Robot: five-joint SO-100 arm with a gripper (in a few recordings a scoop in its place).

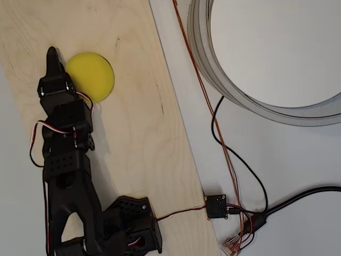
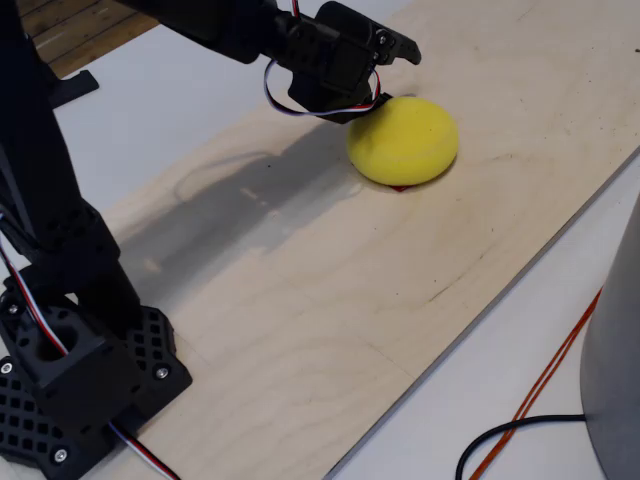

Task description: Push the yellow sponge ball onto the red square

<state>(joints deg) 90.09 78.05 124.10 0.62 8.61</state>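
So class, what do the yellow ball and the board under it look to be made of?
Yellow ball: probably foam; matte, no shine, slightly squashed shape. Board: light plywood by the look; pale grain lines and small knots, unvarnished satin surface.

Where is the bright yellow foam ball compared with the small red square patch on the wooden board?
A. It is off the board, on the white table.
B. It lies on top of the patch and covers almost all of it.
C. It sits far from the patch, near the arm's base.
B: in the fixed view, only a thin red sliver of the patch shows under the bright yellow foam ball, which rests on the wooden board.
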